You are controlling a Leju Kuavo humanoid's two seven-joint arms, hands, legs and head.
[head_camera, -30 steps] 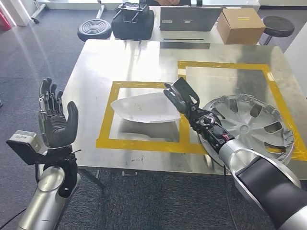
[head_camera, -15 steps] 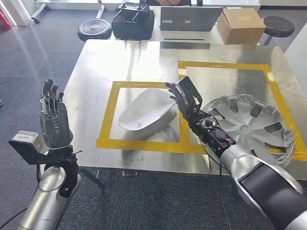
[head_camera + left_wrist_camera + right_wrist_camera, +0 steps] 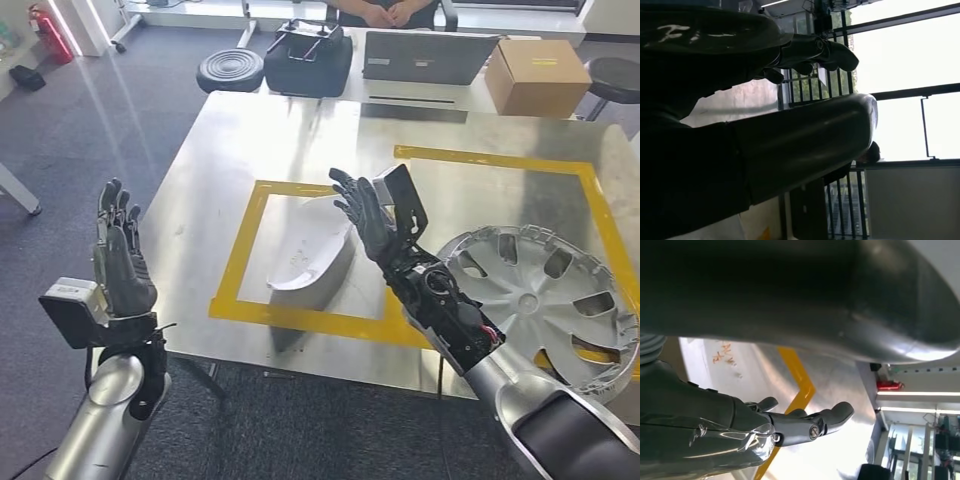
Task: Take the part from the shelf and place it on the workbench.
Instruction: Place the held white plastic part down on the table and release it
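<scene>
A white part [image 3: 313, 255] lies inside the yellow-taped square [image 3: 245, 235] at centre frame on the steel bench [image 3: 211, 160], tilted on its curved side. The right hand [image 3: 367, 212], fingers spread and holding nothing, hovers just right of the part, apart from it. The left hand [image 3: 121, 262] stands raised at lower left, fingers straight and close together, also empty. A wheel cover [image 3: 543, 300] rests at the right. The part looks a thin, light, stiff moulded shell with a smooth, likely slippery skin; its rim seems the surest place to grip.
</scene>
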